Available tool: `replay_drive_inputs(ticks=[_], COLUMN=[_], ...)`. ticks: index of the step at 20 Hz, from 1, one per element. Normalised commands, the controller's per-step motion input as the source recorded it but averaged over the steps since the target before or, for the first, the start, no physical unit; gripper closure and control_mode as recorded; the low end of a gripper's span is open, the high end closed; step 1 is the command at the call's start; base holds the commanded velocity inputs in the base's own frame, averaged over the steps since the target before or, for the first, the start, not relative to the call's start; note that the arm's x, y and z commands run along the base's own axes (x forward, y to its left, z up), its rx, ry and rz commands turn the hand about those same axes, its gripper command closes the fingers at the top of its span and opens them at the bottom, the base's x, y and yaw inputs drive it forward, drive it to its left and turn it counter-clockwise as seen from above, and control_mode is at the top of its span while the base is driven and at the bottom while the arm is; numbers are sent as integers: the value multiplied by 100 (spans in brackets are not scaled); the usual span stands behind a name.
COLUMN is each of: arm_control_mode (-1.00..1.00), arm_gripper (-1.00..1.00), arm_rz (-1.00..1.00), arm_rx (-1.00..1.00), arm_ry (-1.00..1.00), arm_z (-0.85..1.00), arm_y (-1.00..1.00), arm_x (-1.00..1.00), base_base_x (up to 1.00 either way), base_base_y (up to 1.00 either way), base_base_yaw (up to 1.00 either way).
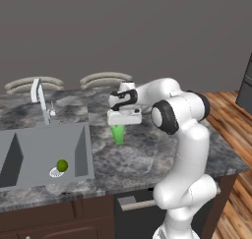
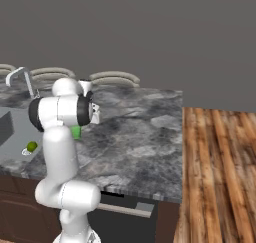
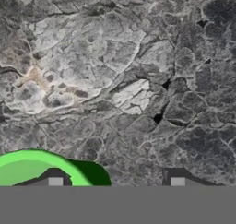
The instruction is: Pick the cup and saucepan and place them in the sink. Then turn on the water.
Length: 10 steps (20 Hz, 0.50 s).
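Observation:
The bright green cup (image 1: 118, 134) stands upright on the dark marble counter, just right of the sink (image 1: 29, 149). My gripper (image 1: 121, 126) hangs straight down over it. In the hand view the cup (image 3: 32, 165) lies at the lower left. One fingertip (image 3: 55, 180) sits over its mouth and the other (image 3: 177, 181) stands well outside the rim, so the near wall of the cup is between the jaws with a gap left on one side. The gripper (image 3: 116, 181) is open. A sliver of the cup (image 2: 76, 132) shows behind my arm. The saucepan is out of view.
A small yellow-green ball (image 1: 61, 165) lies by the round drain in the sink basin. The curved faucet (image 1: 40, 99) rises behind the basin. Three curved chair backs (image 1: 106, 78) stand beyond the counter. Wooden floor (image 2: 220, 177) lies past the counter's right end.

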Motion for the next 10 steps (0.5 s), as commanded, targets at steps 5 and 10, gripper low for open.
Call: replay_drive_inputs(ticks=[5,10], arm_control_mode=[-100,-100], arm_gripper=[100,100], arm_rz=[0,0], arm_rx=[0,0], arm_ry=[4,1], arm_z=[-2,-1], arm_y=[0,0], arm_x=[0,-13], base_base_x=[0,0], base_base_y=[0,0], base_base_yaw=[0,0])
